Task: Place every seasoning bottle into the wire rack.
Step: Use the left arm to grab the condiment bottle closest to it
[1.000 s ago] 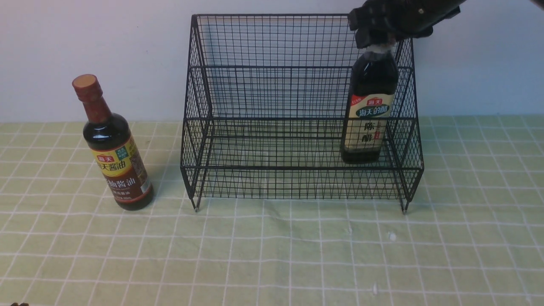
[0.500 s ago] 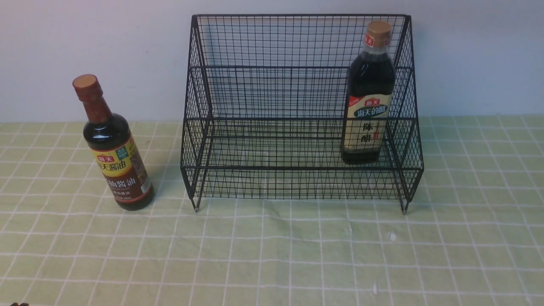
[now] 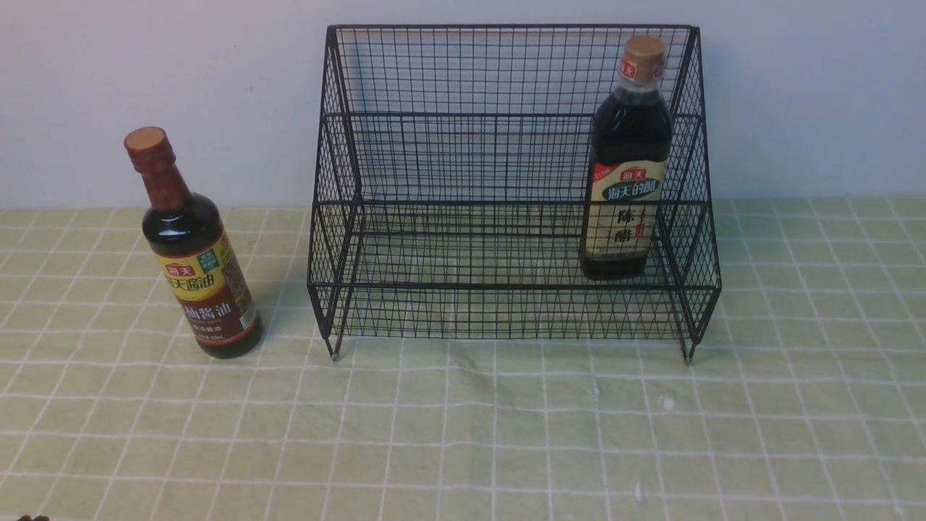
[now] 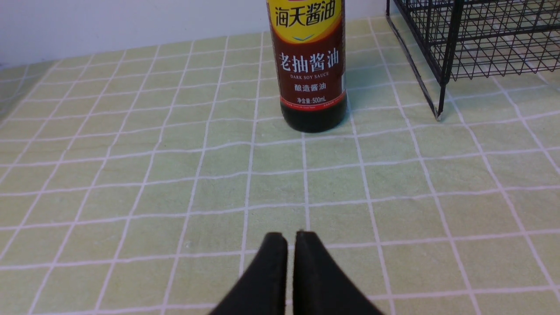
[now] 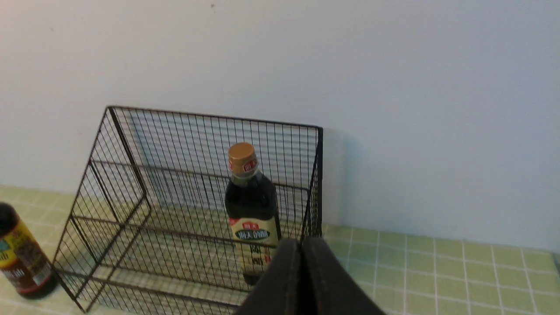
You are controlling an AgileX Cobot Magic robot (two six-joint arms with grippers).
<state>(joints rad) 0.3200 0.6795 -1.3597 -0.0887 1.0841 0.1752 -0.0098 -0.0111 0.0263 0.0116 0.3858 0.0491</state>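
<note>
The tan-capped bottle point(image 3: 626, 166) stands in the rack point(image 3: 463, 72), right end; the brown-necked bottle point(image 3: 195, 253) stands near the table point(image 3: 506, 434) left edge; left pincer point(image 4: 291, 238) and right pincer point(image 5: 301, 245) are pressed together, empty.

Green tablecloth point(image 3: 463, 434) w/ white grid lines, plain white wall point(image 3: 145, 72) behind

A second ago the right gripper point(image 5: 301, 242) sat at the upper right of the front frame, over the top of the bottle point(image 3: 628, 188) standing in the rack point(image 3: 463, 72). It has since left that frame altogether, so the tan cap point(image 3: 644, 49) now shows bare. In the right wrist frame its jaws, parted before, are pressed together at lower centre, drawn back from the bottle.
</note>
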